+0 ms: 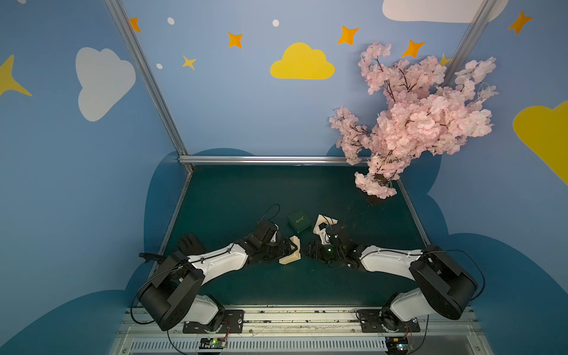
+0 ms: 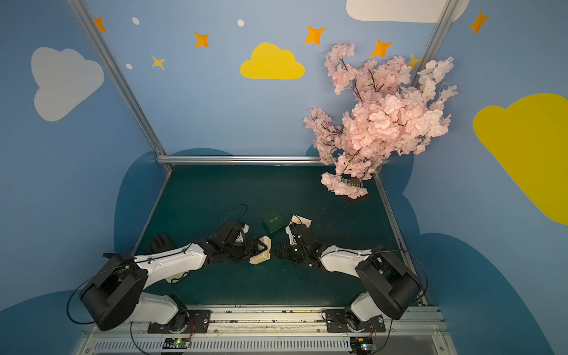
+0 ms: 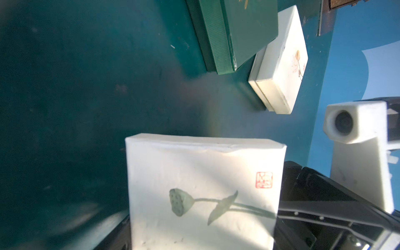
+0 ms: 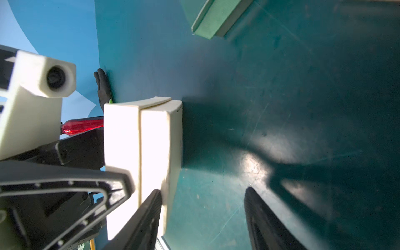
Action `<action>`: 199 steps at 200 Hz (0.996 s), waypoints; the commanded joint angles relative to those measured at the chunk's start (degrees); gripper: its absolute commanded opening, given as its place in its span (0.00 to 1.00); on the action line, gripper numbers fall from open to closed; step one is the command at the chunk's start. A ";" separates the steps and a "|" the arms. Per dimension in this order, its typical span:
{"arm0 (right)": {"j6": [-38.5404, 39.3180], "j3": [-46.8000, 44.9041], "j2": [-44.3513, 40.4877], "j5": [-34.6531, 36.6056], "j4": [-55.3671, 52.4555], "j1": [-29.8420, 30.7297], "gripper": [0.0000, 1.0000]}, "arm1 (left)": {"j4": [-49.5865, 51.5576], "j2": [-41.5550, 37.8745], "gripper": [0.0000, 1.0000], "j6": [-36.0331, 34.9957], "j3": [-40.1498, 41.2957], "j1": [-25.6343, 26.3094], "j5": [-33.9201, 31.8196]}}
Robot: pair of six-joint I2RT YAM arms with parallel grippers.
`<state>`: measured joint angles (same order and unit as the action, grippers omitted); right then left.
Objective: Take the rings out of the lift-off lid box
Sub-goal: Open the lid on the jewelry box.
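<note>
From above: grips white box (image 1: pixel 289 259) tight with left gripper (image 1: pixel 290 249), right gripper (image 1: pixel 307 251) just beside it. At left wrist: shows white box with lid on, green box (image 3: pixel 238 32) beyond; hides rings. At right wrist: has fingers (image 4: pixel 149 216) wide apart, one near white box, holding nothing.

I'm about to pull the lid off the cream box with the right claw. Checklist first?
1. Left claw holding cream box: ok.
2. Lid off: not ok; seam closed.
3. Right claw gripping the box: not ok; jaws apart, one finger beside it.
4. Rings located: cannot tell; none visible.
5. Green box out of the way: ok.
</note>
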<state>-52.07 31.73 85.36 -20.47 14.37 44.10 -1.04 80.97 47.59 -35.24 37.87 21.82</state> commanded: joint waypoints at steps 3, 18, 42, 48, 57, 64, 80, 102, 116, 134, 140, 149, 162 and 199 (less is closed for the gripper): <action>0.92 1.28 1.69 -0.88 -0.53 0.87 0.63 | -3.00 -0.46 0.81 1.03 -1.21 0.26 3.18; 1.02 1.58 2.11 -0.86 -0.64 1.16 0.63 | -3.47 -0.31 0.81 1.38 -1.21 0.19 3.53; 1.17 1.86 2.83 -0.89 -0.86 1.57 0.63 | -4.31 -0.63 0.81 1.69 -1.39 0.12 4.48; 1.23 1.96 3.08 -0.88 -0.92 1.67 0.63 | -4.43 -0.95 0.81 1.55 -1.44 0.16 4.45; 1.18 2.17 3.39 -0.89 -1.08 1.81 0.62 | -4.41 -1.39 0.81 1.46 -1.54 0.11 4.61; 1.14 2.24 3.70 -0.87 -1.18 1.83 0.61 | -4.41 -1.75 0.81 1.46 -1.62 0.15 4.75; 1.11 2.38 4.52 -0.94 -1.19 2.02 0.61 | -4.50 -2.34 0.81 1.64 -1.84 -0.19 5.76; 1.03 2.54 5.25 -1.41 -0.84 2.31 0.61 | -4.82 -2.73 0.80 1.71 -1.89 -0.10 6.97; 1.10 2.64 5.59 -1.25 -0.90 2.49 0.61 | -5.80 -3.00 0.80 2.10 -1.38 -0.19 7.49; 1.18 2.71 5.95 -1.24 -1.07 2.54 0.61 | -7.02 -3.16 0.80 2.56 -0.73 -0.32 8.25; 1.09 2.58 6.07 -1.19 -1.03 2.57 0.61 | -7.25 -3.34 0.80 2.69 -0.66 -0.27 8.36; 0.92 2.39 6.21 -1.24 -0.61 2.67 0.61 | -7.62 -3.45 0.80 2.90 -0.66 -0.33 8.48; 0.87 2.31 6.39 -1.21 -0.25 2.76 0.61 | -8.10 -3.58 0.80 3.04 -0.66 -0.39 9.04; 1.03 2.65 7.18 -1.42 -0.46 3.04 0.60 | -8.43 -3.44 0.80 2.95 -0.66 -0.60 10.02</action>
<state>-52.05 33.87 89.54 -20.86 16.99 44.86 0.05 79.90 49.08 -34.70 36.18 22.02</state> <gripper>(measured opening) 0.600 0.850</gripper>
